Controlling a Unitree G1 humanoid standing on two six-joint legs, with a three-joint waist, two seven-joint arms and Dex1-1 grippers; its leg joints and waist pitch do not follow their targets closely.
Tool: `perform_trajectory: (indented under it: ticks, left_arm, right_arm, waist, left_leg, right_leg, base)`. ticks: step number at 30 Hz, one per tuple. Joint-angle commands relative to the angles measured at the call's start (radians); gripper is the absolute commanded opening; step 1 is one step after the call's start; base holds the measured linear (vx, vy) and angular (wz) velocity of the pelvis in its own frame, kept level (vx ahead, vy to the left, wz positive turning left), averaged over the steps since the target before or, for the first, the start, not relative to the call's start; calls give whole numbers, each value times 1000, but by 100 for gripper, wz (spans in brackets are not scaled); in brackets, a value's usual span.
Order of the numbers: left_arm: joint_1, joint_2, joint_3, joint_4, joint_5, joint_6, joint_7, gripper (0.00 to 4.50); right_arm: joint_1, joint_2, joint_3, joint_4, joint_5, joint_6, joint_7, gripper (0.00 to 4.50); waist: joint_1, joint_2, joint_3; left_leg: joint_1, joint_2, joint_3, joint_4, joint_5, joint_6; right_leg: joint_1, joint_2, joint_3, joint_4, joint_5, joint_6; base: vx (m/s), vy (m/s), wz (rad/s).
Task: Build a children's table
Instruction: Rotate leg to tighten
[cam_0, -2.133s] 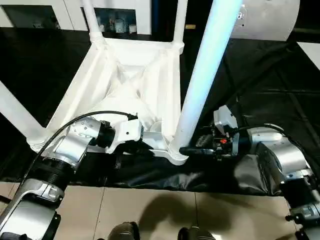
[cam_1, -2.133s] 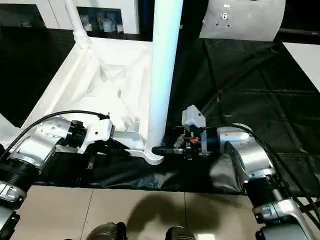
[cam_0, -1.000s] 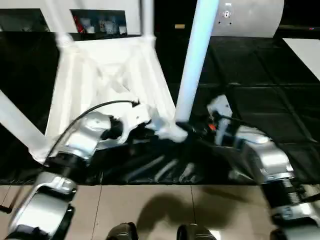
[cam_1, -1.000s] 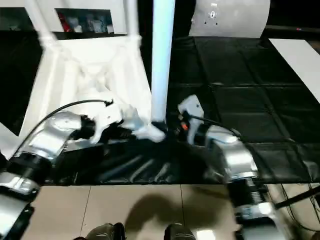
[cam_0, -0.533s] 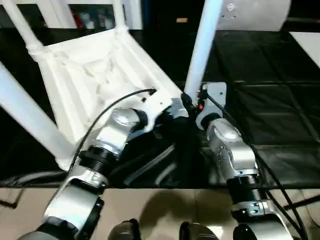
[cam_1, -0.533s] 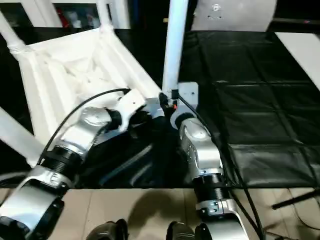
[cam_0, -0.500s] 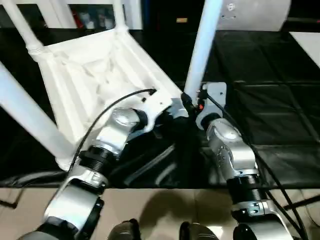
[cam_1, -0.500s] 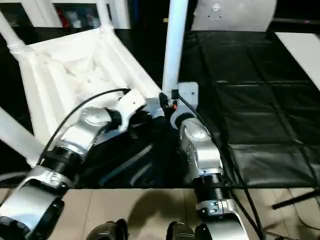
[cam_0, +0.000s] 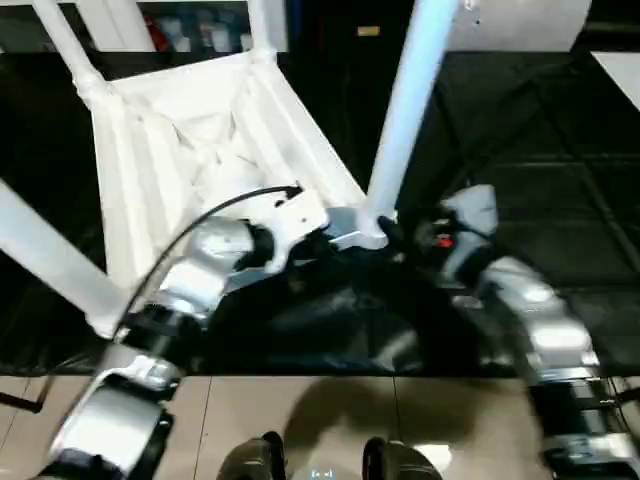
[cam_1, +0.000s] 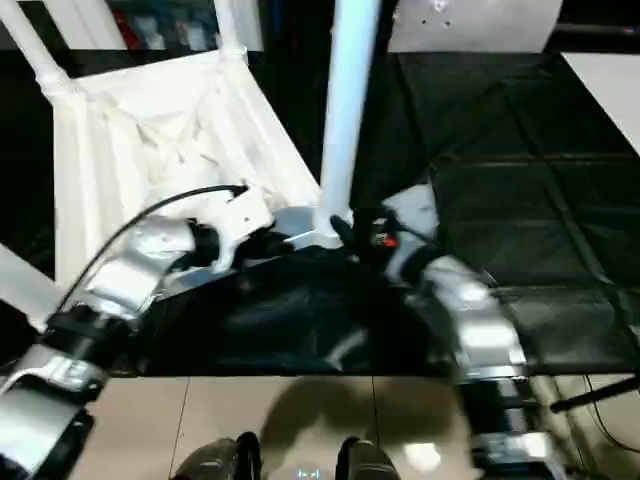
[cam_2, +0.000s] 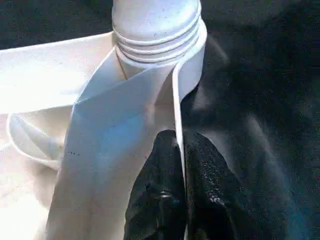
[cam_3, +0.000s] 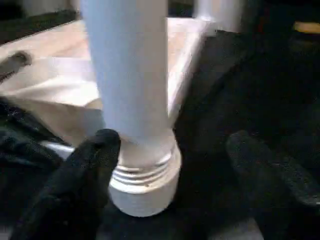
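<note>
Children's table (cam_0: 200, 150) lies upside down; left gripper (cam_2: 179, 195) pinches its rim; right gripper (cam_3: 175, 170) gapes around one leg (cam_3: 132, 75).

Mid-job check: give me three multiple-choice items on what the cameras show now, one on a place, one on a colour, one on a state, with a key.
1. Where do the left gripper's fingers sit?
A. on the thin side rim of the table top, near a corner socket
B. around a leg's upper end
C. on the tiled floor

2. What colour is the sheet under the table?
A. white
B. black
C. red

3. How does the right gripper stand at the near leg?
A. shut on the leg
B. open, one finger to each side of the leg's base
C. shut on the rim

Key: 1 A, the left gripper pinches the table top rim below the socket. 2 B, the black sheet lies under everything. 3 B, the right gripper fingers stand wide apart beside the near leg.
</note>
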Motion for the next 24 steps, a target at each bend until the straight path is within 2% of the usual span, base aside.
perform_trajectory:
  ticks: [1, 3, 6, 7, 9, 10, 12, 13, 16, 24]
  left_arm:
    - [44, 35, -44, -6, -29, -68, -129, 0]
    - [51, 51, -44, -16, -51, -90, -181, 0]
    - [58, 70, -51, -31, -71, -99, -241, 0]
    - [63, 88, -63, -42, -80, -110, -286, 0]
    - [66, 98, -71, -47, -82, -121, -313, 0]
    - [66, 103, -76, -49, -83, -125, -326, 0]
    - [65, 110, -84, -49, -85, -136, -344, 0]
    - [66, 114, -88, -51, -87, -141, -355, 0]
    - [64, 120, -95, -55, -87, -154, -379, 0]
    - [58, 119, -107, -68, -96, -152, -415, 0]
  right_arm:
    - [-8, -61, 31, -1, 31, -30, 166, 389]
    - [-18, -90, 49, 13, 41, -49, 238, 389]
    - [-41, -110, 64, 35, 55, -56, 317, 389]
    - [-61, -123, 77, 57, 64, -56, 381, 389]
    - [-77, -131, 91, 77, 65, -62, 434, 389]
    - [-85, -134, 99, 86, 66, -63, 458, 373]
    - [-97, -139, 112, 104, 68, -65, 495, 373]
    - [-103, -142, 119, 112, 71, -63, 518, 363]
    - [-125, -142, 134, 146, 79, -51, 571, 336]
    - [-160, -122, 162, 197, 80, -45, 643, 270]
  waist:
    - [1, -18, -56]
    - [1, -16, -58]
    - [5, -14, -60]
    - [7, -20, -60]
    - [12, -16, -60]
    - [14, -17, -61]
    - [19, -18, -59]
    - [23, -23, -62]
    - [28, -24, -62]
    - [31, -27, -65]
  left_leg:
    - [22, 91, -35, -57, -63, 179]
    - [24, 94, -35, -54, -28, 198]
    - [24, 95, -33, -50, -4, 217]
    - [25, 97, -32, -49, 0, 226]
    - [26, 99, -32, -49, 3, 225]
    - [28, 99, -31, -48, 5, 225]
    - [29, 101, -30, -48, 14, 226]
    - [30, 100, -30, -46, 22, 227]
    - [29, 99, -28, -44, 30, 229]
    - [28, 98, -28, -42, 33, 227]
  right_leg:
    - [53, -105, 55, -55, 13, -259]
    - [50, -103, 53, -47, 70, -271]
    - [48, -103, 50, -40, 104, -289]
    - [48, -102, 48, -38, 108, -296]
    - [45, -104, 48, -36, 102, -302]
    - [45, -103, 48, -36, 103, -304]
    - [43, -102, 49, -34, 109, -307]
    - [43, -103, 48, -31, 112, -311]
    - [44, -104, 48, -29, 116, -314]
    - [45, -104, 48, -28, 100, -318]
  base:
    - [0, 0, 0]
    - [0, 0, 0]
    - [0, 0, 0]
    - [0, 0, 0]
    - [0, 0, 0]
    - [0, 0, 0]
    - [0, 0, 0]
    - [0, 0, 0]
    - [0, 0, 0]
    - [0, 0, 0]
